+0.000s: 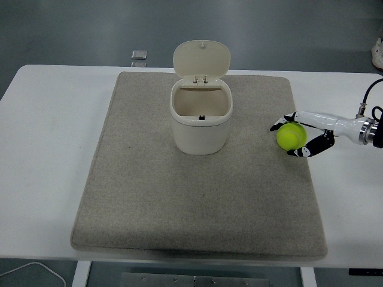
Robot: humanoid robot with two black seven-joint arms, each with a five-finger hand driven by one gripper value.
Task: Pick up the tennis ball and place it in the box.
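- Tennis ball point(291, 136) is sitting on the grey mat point(197, 197), near the mat's rt edge, right of the box point(200, 122) w/ bare mat between them.
- Right hand point(301, 133) is reaching in from the rt edge, fingers point(281, 124) curling round the ball front & back, closing on it.
- Box is standing upright at mat's back-centre, lid point(201, 58) tilting open behind it.
- Mat's front half is lying bare; white counter point(48, 149) is showing as wide strips on both sides.
- Small metal item point(139, 55) is lying by the counter's far edge.
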